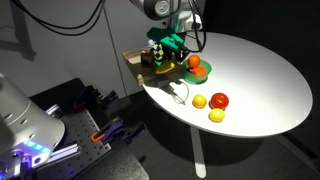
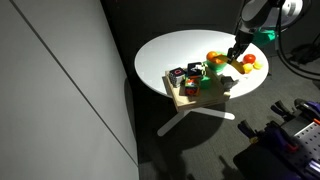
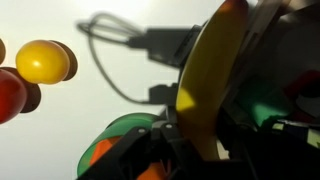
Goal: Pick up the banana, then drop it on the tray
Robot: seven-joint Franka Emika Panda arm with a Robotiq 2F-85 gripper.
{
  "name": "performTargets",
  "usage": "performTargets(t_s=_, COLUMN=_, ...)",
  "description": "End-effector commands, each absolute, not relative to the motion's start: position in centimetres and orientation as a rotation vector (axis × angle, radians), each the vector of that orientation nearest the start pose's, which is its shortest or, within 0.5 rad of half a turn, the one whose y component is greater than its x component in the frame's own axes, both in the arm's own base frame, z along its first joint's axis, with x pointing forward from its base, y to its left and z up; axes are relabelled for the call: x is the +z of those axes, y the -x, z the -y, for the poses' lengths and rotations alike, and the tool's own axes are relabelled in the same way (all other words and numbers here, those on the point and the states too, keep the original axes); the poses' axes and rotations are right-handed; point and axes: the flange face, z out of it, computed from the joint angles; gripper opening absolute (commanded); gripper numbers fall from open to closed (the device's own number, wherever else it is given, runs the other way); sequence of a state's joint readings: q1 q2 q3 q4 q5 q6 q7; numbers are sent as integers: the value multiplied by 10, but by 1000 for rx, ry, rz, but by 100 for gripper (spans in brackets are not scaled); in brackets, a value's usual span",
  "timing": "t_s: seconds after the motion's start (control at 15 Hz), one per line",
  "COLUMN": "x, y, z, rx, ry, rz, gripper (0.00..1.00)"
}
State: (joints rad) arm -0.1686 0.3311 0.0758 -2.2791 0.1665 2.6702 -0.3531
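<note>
The banana point(image 3: 205, 80) fills the wrist view as a long yellow shape standing between my jaws. My gripper point(image 3: 198, 150) is shut on it and holds it above the table. In both exterior views the gripper point(image 1: 171, 46) point(image 2: 238, 52) hangs over the area between the tan wooden tray point(image 1: 135, 60) point(image 2: 186, 101) and the green bowl point(image 1: 203, 74). The banana is a small yellow shape in the exterior views. The tray carries several small dark and green items.
The green bowl point(image 3: 122, 128) holds an orange ball point(image 3: 98, 153) point(image 1: 193, 62). A round yellow fruit point(image 3: 42, 62) point(image 1: 199, 101), a red fruit point(image 3: 8, 95) point(image 1: 219, 100) and another yellow fruit point(image 1: 216, 115) lie on the white round table point(image 1: 260, 80). The shadow of a cable point(image 3: 130, 40) lies on the table.
</note>
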Motion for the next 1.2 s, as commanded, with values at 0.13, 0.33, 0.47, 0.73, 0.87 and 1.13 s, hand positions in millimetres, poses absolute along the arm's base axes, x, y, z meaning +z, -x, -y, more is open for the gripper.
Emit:
performTargets(t_s=0.13, x=231, y=-537, z=26, rx=-78, ry=3070, rz=157, gripper=16)
performTargets(t_s=0.33, x=235, y=-536, z=10, rx=-12, ry=3096, rz=165, gripper=16)
performTargets(t_s=0.47, x=239, y=-536, z=-1, rx=32, ry=3114, rz=172, gripper=16)
performTargets(t_s=0.73, x=243, y=-539, z=-22, rx=118, ry=3153, rz=180, gripper=16)
performTargets(t_s=0.87, x=243, y=-540, z=-33, rx=158, ry=3171, rz=168, gripper=16)
performTargets(t_s=1.13, x=244, y=-539, z=-53, rx=202, ry=3196, rz=97, gripper=16)
